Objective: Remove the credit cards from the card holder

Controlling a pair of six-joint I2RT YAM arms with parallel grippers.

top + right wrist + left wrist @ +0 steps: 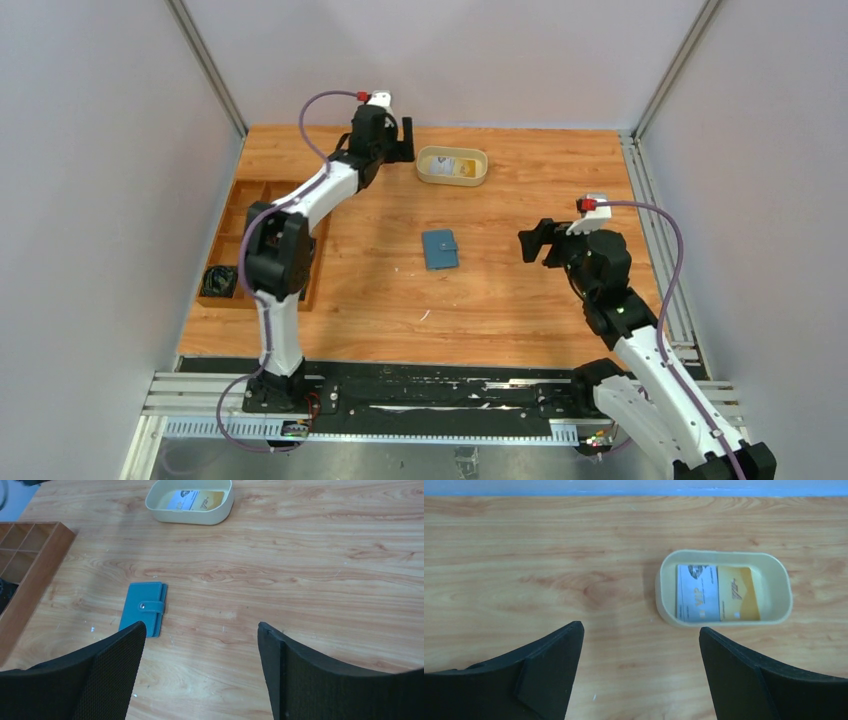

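Observation:
The card holder [440, 249] is a teal-blue wallet lying folded shut on the table, its snap tab fastened; the right wrist view shows it too [144, 607]. Two credit cards, one whitish-blue [696, 592] and one yellow [736, 594], lie side by side in the oval beige tray [724, 622]. They also show in the top view [455, 166]. My left gripper [405, 140] is open and empty, hovering just left of the tray [641, 630]. My right gripper [535, 243] is open and empty, to the right of the wallet [202, 625].
The beige tray [452, 183] sits at the back centre of the table and shows far off in the right wrist view [185, 517]. A brown wooden compartment box [235, 215] stands along the left edge, with black cords [218, 282] in its near compartment.

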